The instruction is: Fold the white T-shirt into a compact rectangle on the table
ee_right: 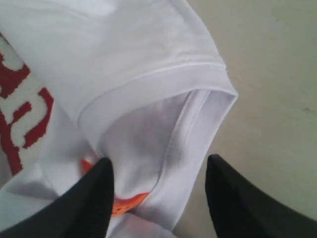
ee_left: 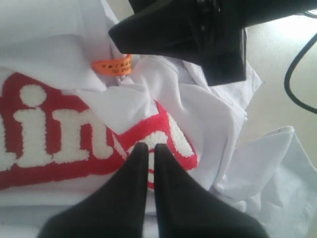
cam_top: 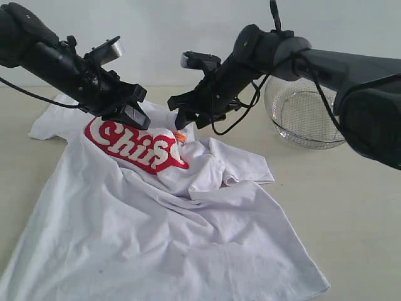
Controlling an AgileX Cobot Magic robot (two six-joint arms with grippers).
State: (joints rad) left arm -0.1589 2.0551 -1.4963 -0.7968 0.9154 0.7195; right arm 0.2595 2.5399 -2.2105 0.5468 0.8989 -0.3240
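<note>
On the left, the left claw (cam_top: 133,115) is seen pressed together, its tips held above the red-outlined lettering (cam_top: 135,145). Whether any cloth is nipped between them cannot be told. The white T-shirt (cam_top: 156,238) is spread chest-up on the desk (cam_top: 357,213), with its right-hand side rumpled inward, so the fold is judged barely begun. At the middle, the orange neck tag (cam_top: 180,135) is picked out, and the right claw (cam_top: 183,119) is held spread just over it, the collar edge lying between its fingers. Far right, a wire-mesh basket (cam_top: 301,113) is left standing apart from the shirt. Next, a closing on the collar is called for, then a pull to flatten the crumpled side.
</note>
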